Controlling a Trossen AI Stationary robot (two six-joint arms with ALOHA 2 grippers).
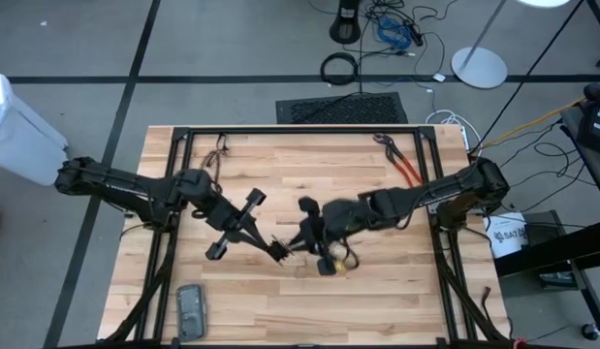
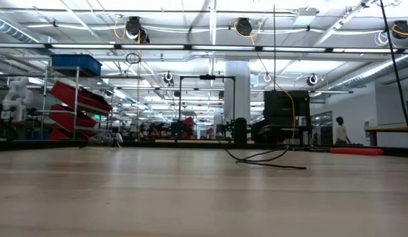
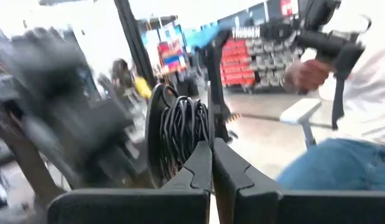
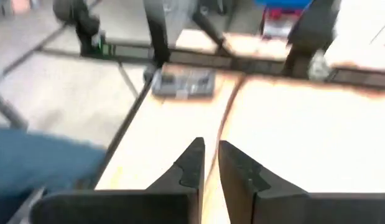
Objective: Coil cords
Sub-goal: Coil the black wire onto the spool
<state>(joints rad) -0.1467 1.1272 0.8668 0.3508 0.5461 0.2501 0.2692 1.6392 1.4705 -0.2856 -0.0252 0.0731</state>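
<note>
Both grippers meet mid-table, left gripper (image 1: 280, 250) pinched shut, right gripper (image 1: 301, 239) with fingers slightly parted on nothing seen, thin black cord (image 2: 266, 160) lying slack on the wood, running roughly crosswise in the low view.

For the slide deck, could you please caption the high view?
Two robot arms meet over a wooden table, left gripper and right gripper close together at a tangled black cord, red-handled pliers lying behind.
</note>
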